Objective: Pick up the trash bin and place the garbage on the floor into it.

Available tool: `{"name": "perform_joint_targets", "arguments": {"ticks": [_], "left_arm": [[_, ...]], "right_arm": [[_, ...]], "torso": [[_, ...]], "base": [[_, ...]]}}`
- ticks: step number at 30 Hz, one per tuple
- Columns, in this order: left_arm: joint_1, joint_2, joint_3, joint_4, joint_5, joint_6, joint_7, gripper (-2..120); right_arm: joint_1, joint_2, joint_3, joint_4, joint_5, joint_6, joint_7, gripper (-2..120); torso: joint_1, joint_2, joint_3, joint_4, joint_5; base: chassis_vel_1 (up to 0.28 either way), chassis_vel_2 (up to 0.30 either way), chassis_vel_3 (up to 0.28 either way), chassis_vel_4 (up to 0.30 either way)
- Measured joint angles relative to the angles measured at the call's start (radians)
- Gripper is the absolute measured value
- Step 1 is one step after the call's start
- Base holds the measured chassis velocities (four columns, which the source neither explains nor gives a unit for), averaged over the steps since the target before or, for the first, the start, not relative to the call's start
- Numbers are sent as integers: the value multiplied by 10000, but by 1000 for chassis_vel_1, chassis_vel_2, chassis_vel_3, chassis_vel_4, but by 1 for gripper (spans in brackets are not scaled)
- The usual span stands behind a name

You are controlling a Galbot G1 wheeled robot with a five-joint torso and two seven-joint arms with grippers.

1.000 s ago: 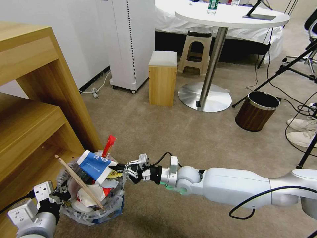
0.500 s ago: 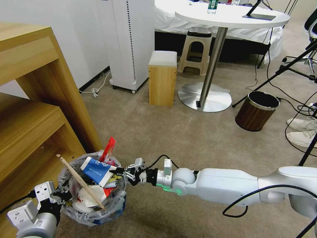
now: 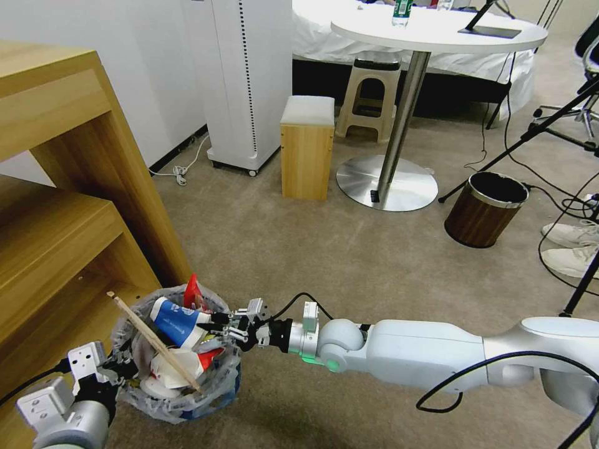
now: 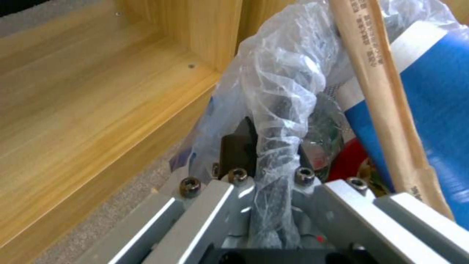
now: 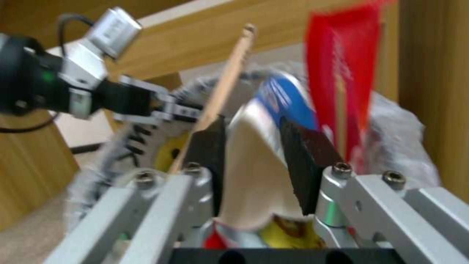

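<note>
- The bin (image 3: 181,399) sits low at the robot's left, over the carpet (image 3: 349,249) just beside the wooden shelf (image 3: 56,206); whether it rests on the carpet or hangs above it I cannot tell
- The left gripper (image 4: 268,146) is clamped on the bin's rim, its dark pads pinching the bunched bag (image 4: 283,84); in the head view it meets the rim at the near left side (image 3: 115,368)
- The right gripper (image 3: 221,323) reaches across from the right and is opening to let go of a blue-and-white cup (image 3: 178,321); in the right wrist view its two black pads (image 5: 305,161) stand apart on either side of the cup's white mouth (image 5: 256,172)
- The cup (image 4: 430,95) lies inside the bin's mouth, on top of the other litter
- Writing: the wooden stick (image 4: 381,91) carries small printed characters, too fine to read; white marks on the cup and pale lettering on the red wrapper (image 5: 342,73) are blurred and unreadable
- The stick (image 3: 153,342) leans across the bin, its upper end jutting past the rim; the red wrapper (image 3: 191,290) stands up at the back
- Beneath these, red, white and yellow scraps are piled together and hard to tell apart
- The bin's base is hidden by the bag; blue patches show through low on its wall
- A brown bin (image 3: 485,209) stands well apart, by the round table's base (image 3: 387,183)
</note>
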State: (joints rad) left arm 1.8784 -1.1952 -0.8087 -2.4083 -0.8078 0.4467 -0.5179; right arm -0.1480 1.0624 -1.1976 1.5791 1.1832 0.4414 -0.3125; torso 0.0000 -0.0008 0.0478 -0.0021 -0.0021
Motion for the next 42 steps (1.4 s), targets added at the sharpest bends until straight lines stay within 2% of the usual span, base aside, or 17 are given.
{"name": "perform_joint_targets", "arguments": {"ticks": [3,4,6,9,11,13,15,18,21,24,25,28,29,32,33,36,42], "left_arm": [[-46,-7,-34,71,-67,1,-4,1],[-46,-7,-34,71,-67,1,-4,1],[-74,29,-100,130,-133,1,-36,1],[-99,50,-137,156,-261,15,-95,1],[-108,105,-158,218,-432,68,-190,1],[-107,126,-169,231,-457,82,-227,1],[-76,252,-233,221,-679,205,-400,1],[-11,365,-288,203,-926,328,-529,1],[48,471,-364,183,-1238,422,-766,1],[97,688,-389,245,-2010,622,-1228,1],[97,688,-389,245,-2010,622,-1228,1],[29,860,-284,441,-2512,726,-1568,1],[29,860,-284,441,-2512,726,-1568,1],[-216,1001,-12,918,-2920,766,-1743,1],[-216,1001,-12,918,-2920,766,-1743,1],[-610,1166,223,1471,-3146,762,-1829,1],[-1079,1265,389,2049,-3175,666,-1865,1]], "right_arm": [[1,-88,3,281,-9,0,-2,51],[1,-88,3,281,-9,0,-2,51],[-3,-172,32,464,-43,0,-3,61],[-105,-224,156,595,-166,19,94,69],[-281,-298,481,847,-266,61,330,81],[-336,-341,612,959,-272,52,409,82],[-469,-560,1098,1385,-274,18,643,94],[-540,-875,1616,1797,-219,-29,858,99],[-628,-1217,2157,2167,-206,-46,1017,100],[-1083,-1914,3529,2705,-208,-85,1129,100],[-1083,-1914,3529,2705,-208,-85,1129,100],[-1934,-2772,4802,3084,-209,-111,1150,100],[-1934,-2772,4802,3084,-209,-111,1150,100],[-3293,-3841,6195,3347,-395,-79,1147,100],[-3293,-3841,6195,3347,-395,-79,1147,100],[-4328,-4567,7398,3404,-683,93,1143,100],[-4941,-4955,8113,3234,-820,351,1129,100]], "torso": [[0,0,0,0,0],[0,0,0,0,0],[0,0,0,0,0],[0,0,0,0,0],[0,0,0,0,1],[0,0,0,0,0],[0,0,0,0,2],[0,0,0,0,-1],[0,1,0,1,2],[0,1,0,0,2],[0,1,0,0,2],[0,0,0,2,5],[0,0,0,2,5],[0,0,-1,-5,4],[0,0,-1,-5,4],[0,1,-1,-1,7],[-1,3,-4,8,29]], "base": [[0,0,0,0],[0,0,0,0],[0,0,0,0],[0,0,0,0],[0,0,0,0],[0,0,0,0],[0,0,0,0],[0,0,0,0],[0,0,0,0],[0,0,0,0],[0,0,0,0],[0,0,0,0],[0,0,0,0],[0,0,0,0],[0,0,0,0],[0,0,0,0],[0,0,0,0]]}}
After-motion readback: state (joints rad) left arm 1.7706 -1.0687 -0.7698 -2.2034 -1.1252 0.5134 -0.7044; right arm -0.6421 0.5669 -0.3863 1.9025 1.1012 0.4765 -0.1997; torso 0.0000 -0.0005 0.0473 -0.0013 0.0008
